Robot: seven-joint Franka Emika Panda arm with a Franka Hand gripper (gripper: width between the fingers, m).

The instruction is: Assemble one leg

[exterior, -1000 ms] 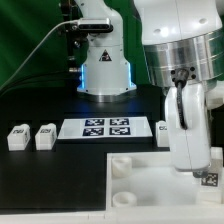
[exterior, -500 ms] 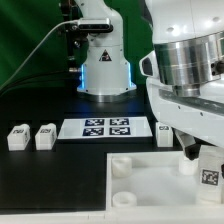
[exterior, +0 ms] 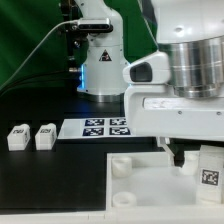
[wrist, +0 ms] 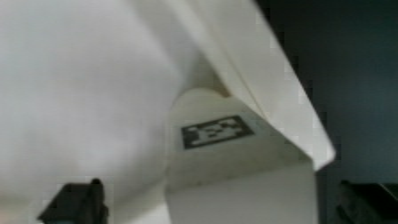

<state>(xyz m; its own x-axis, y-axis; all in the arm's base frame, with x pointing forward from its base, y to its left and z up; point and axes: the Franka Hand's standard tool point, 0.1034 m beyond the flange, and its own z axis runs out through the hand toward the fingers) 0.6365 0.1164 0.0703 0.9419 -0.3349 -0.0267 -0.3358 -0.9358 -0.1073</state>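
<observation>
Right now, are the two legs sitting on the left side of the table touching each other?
Apart. The exterior view shows a strip of black table between the left leg and the right leg.

marker board (exterior: 100,127): exterior-right end behind arm | end effector (exterior: 186,160): jaws open | wrist view: blurred

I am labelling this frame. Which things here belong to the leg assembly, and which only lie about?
Job:
- small white plastic leg with square tag, standing on the panel
- large white square panel with round sockets
- gripper

Lying about:
- two spare white legs
- flat marker board
</observation>
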